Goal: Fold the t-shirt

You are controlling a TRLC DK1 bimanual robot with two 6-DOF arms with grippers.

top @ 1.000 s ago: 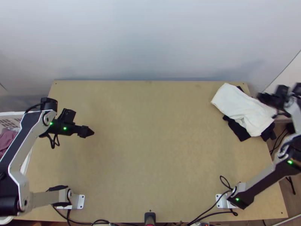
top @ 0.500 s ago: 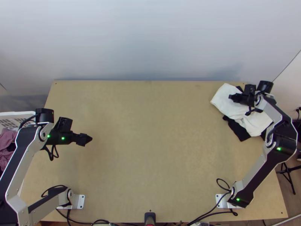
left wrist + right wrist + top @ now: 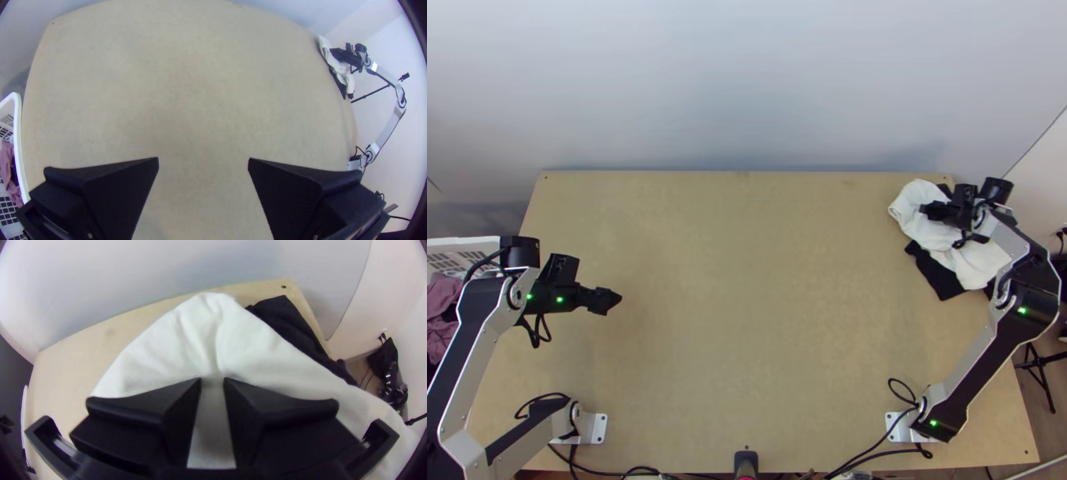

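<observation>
At the table's far right corner my right gripper (image 3: 926, 210) is on the white t-shirt (image 3: 979, 261), which lies loosely heaped over black cloth (image 3: 937, 276). In the right wrist view, creases in the white t-shirt (image 3: 169, 342) run down to the right gripper (image 3: 212, 384), its fingers shut on a pinch of fabric. Which part of the shirt it holds I cannot tell. My left gripper (image 3: 616, 299) is over the left part of the table, far from the cloth; in the left wrist view the left gripper (image 3: 203, 164) is open, with bare wood between its fingers.
A white basket (image 3: 459, 244) with mauve and dark cloth stands off the table's left edge. Bare wooden table (image 3: 763, 304) stretches between the arms. Cables (image 3: 875, 436) lie along the near edge, and a pale wall rises behind.
The right gripper has come in from the right edge over the white t-shirt and taken hold; the shirt's far left end has drawn rightward and bunched. The left gripper has shifted slightly nearer the table's near edge.
</observation>
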